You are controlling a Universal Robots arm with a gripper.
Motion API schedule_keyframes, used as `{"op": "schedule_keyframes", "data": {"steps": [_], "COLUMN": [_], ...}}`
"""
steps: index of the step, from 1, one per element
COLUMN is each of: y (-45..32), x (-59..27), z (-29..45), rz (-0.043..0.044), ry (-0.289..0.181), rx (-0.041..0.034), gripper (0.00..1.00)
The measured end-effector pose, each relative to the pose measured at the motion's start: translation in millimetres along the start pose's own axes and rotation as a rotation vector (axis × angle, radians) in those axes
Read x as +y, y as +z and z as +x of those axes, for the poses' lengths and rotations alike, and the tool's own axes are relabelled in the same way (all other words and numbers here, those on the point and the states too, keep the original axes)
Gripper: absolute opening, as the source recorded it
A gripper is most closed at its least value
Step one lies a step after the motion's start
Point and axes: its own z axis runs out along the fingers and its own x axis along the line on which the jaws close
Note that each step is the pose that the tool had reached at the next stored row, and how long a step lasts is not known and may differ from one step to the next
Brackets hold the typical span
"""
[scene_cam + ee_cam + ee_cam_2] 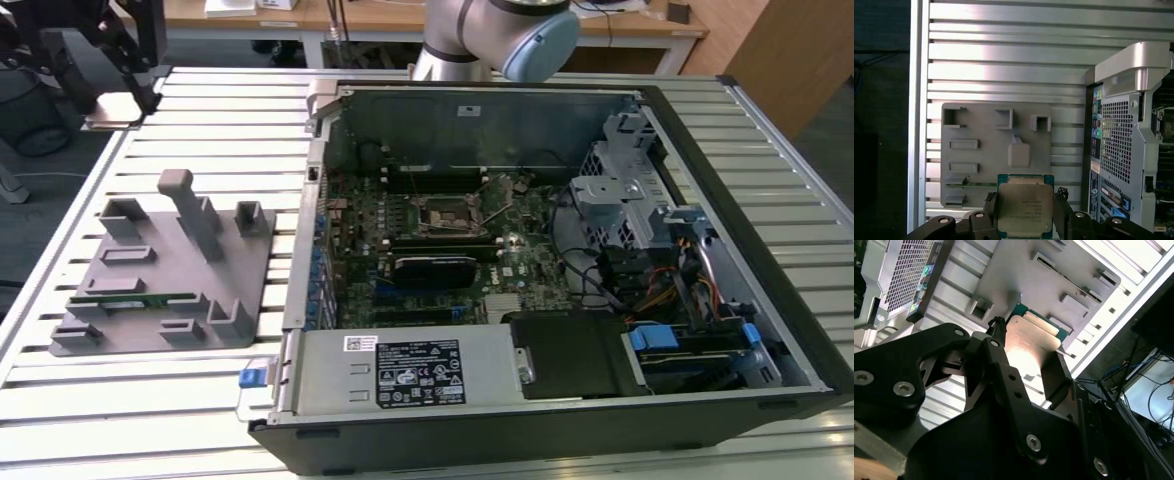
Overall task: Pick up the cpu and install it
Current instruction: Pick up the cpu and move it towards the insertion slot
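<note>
The pincer [1025,200] is closed on the cpu [1025,212], gripping two opposite edges and holding it in the air above the grey fixture [984,150] on the table [1004,60]; light, stiff and smooth-topped, with a probably fragile underside, it is best held gently and level by those edges.

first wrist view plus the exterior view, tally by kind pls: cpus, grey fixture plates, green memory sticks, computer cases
cpu: 1
grey fixture plate: 1
green memory stick: 1
computer case: 1
total: 4
</note>
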Motion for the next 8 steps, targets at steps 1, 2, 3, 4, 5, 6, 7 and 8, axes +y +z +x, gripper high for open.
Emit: {"op": "schedule_keyframes", "data": {"steps": [1,2,3,4,5,6,7,8], "y": [0.0,0.0,0.0,0.0,0.1,0.1,0.1,0.1], "x": [0.0,0.0,0.0,0.0,-0.1,-0.1,-0.1,-0.1], "z": [-0.8,-1.6,-2.4,-3.1,-3.8,-4.6,-5.4,-6.3], "rz": [0.0000,0.0000,0.0000,0.0000,0.0000,0.0000,-0.0001,0.0000], "ry": [0.000,0.000,0.000,0.000,0.000,0.000,0.000,0.000], "rx": [0.0000,0.0000,0.0001,0.0000,0.0000,0.0000,0.0000,0.0001], "gripper": [0.53,0.53,0.53,0.53,0.53,0.53,0.53,0.53]}}
